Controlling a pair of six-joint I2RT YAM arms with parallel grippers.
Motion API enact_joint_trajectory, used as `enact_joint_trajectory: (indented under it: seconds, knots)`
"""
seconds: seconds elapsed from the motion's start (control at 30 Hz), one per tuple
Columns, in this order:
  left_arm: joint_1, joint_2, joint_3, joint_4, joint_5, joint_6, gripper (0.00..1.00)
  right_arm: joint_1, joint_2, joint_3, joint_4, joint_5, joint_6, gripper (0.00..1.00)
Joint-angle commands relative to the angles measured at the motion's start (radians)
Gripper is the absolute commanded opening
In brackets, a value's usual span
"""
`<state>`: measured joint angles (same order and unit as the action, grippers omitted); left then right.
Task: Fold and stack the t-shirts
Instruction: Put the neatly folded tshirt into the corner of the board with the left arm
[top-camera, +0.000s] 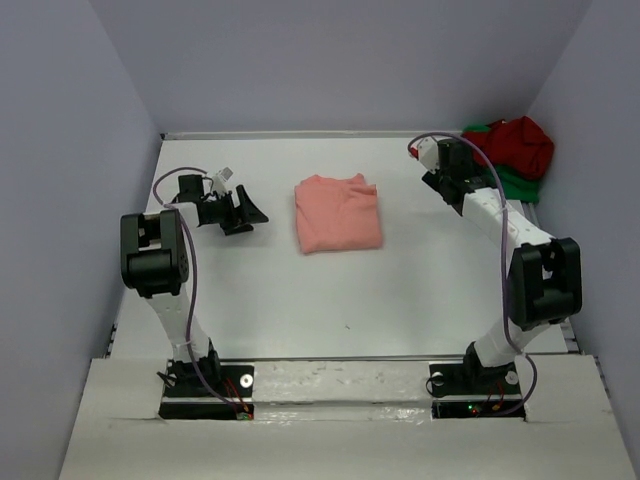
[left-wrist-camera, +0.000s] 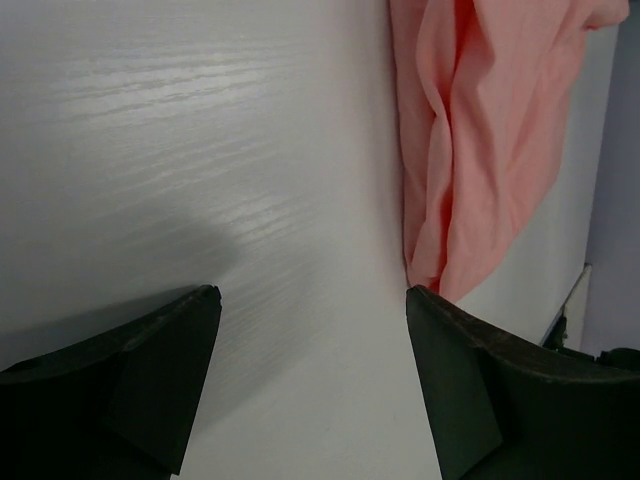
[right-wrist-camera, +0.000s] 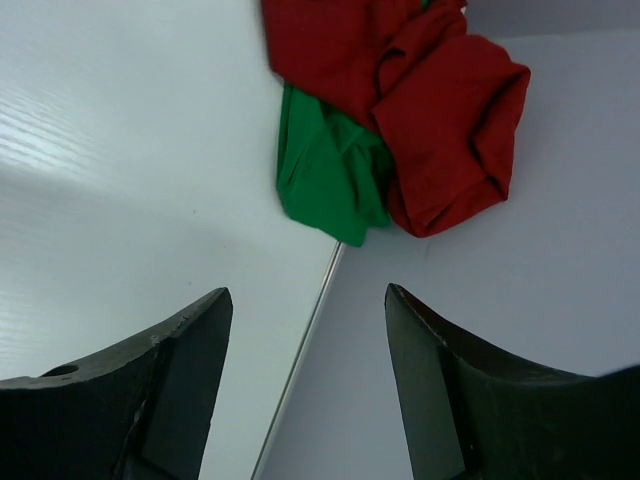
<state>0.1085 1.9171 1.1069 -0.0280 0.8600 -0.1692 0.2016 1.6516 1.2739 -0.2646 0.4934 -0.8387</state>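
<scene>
With the salmon-pink shirt (top-camera: 338, 214) lying folded on the worktop (top-camera: 300, 300) and the left fingers (left-wrist-camera: 140, 370) hovering open beside it, the right fingers (right-wrist-camera: 140, 385), open and empty, are aiming at the dark red shirt (right-wrist-camera: 440, 110) heaped over the green shirt (right-wrist-camera: 325, 175) far right, likely needing a reach and pinch next.

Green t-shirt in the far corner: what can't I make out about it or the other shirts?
green t-shirt: top view, mostly under the dark red t-shirt; only an edge shows.
dark red t-shirt: right wrist view, cut off by the top frame edge.
salmon-pink t-shirt: left wrist view, only one side in frame; inner folds hidden by its top layer.
</scene>
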Motion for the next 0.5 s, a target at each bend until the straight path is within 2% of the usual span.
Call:
enact_joint_trajectory:
  seconds: [0.0,0.23,0.33,0.47]
  knots:
    - [-0.001,0.045,-0.044,0.101,0.145,-0.088,0.88,-0.042,-0.047,-0.018,0.031,0.017,0.007,0.68]
    - [-0.007,0.124,-0.100,0.258,0.210,-0.211,0.86,-0.091,-0.013,-0.034,0.033,0.020,0.009,0.69]
    - [-0.026,0.148,-0.104,0.312,0.214,-0.251,0.76,-0.100,0.007,-0.027,0.033,0.027,0.007,0.69]
    - [-0.076,0.175,-0.085,0.349,0.211,-0.289,0.77,-0.100,0.036,-0.007,0.031,0.040,0.006,0.69]
